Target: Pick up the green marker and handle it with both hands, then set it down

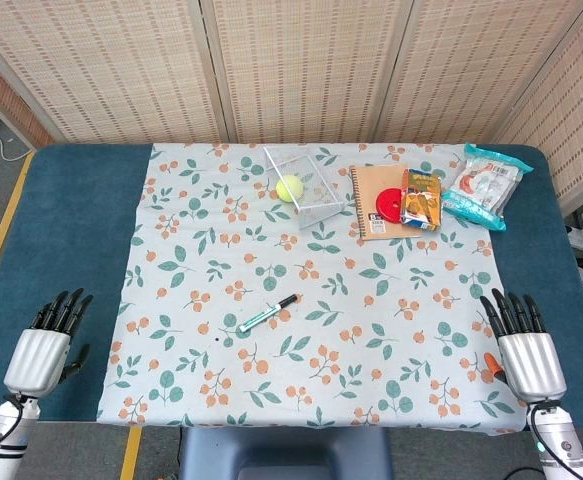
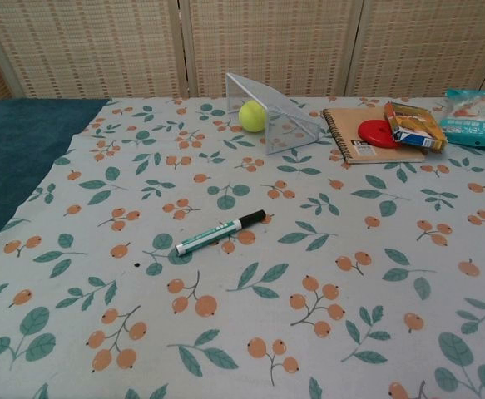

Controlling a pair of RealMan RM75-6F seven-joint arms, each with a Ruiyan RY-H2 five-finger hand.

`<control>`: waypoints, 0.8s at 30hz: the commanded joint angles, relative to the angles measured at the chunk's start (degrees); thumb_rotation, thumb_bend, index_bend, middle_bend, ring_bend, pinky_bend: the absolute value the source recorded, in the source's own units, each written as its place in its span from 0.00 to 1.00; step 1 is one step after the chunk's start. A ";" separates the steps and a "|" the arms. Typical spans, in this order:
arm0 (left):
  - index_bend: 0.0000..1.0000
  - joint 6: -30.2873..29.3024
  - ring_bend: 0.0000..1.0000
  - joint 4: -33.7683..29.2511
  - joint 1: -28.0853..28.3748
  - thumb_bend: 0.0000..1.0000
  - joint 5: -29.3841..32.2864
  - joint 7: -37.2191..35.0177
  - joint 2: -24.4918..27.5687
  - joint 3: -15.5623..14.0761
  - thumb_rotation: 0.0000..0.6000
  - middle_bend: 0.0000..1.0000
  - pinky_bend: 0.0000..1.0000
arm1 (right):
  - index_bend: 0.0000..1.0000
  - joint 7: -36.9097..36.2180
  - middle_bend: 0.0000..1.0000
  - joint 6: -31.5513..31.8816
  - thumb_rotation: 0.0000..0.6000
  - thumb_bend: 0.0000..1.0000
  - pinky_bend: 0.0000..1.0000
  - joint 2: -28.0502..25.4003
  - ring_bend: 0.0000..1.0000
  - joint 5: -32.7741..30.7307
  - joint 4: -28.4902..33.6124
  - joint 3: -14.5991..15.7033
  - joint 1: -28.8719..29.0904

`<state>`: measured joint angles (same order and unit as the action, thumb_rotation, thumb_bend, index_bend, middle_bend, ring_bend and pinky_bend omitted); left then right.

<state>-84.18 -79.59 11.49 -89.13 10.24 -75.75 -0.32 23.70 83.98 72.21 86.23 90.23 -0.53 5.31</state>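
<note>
The green marker lies flat on the floral tablecloth near the table's middle, its black cap toward the right. My left hand rests at the table's front left, fingers spread and holding nothing, well left of the marker. At the front right, my right hand sits with fingers spread and apart, also holding nothing. Neither hand shows in the chest view.
A clear plastic box tipped on its side holds a tennis ball at the back. To its right lie a notebook with a red disc, a snack box and a snack bag. The thumb of my right hand is orange.
</note>
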 commanded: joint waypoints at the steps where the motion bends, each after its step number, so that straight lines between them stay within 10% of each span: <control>1: 0.00 0.44 0.00 -0.07 0.24 0.40 -0.47 -0.62 -0.46 -0.15 1.00 0.00 0.19 | 0.00 -0.12 0.00 -0.12 1.00 0.14 0.00 0.05 0.00 0.05 0.08 0.00 0.01; 5: 0.04 -0.73 0.08 1.87 1.37 0.40 -3.14 -1.69 -4.00 0.41 1.00 0.05 0.34 | 0.00 -0.02 0.00 -0.14 1.00 0.14 0.00 0.13 0.00 -0.25 0.03 -0.19 -0.12; 12: 0.20 7.55 0.65 2.10 7.78 0.40 -4.49 0.22 -12.73 1.47 1.00 0.25 0.90 | 0.00 -0.32 0.00 -0.52 1.00 0.14 0.00 0.38 0.00 -0.10 -0.25 -0.33 0.04; 24: 0.27 19.00 0.78 6.32 17.64 0.37 2.18 20.10 -31.54 7.84 1.00 0.35 1.00 | 0.00 -0.10 0.00 -1.81 1.00 0.14 0.00 1.01 0.00 -1.02 -1.11 -0.39 0.14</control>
<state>-67.72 -74.73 26.56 -89.13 25.86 -103.07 5.72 23.66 82.29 73.22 85.32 89.19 -0.89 5.43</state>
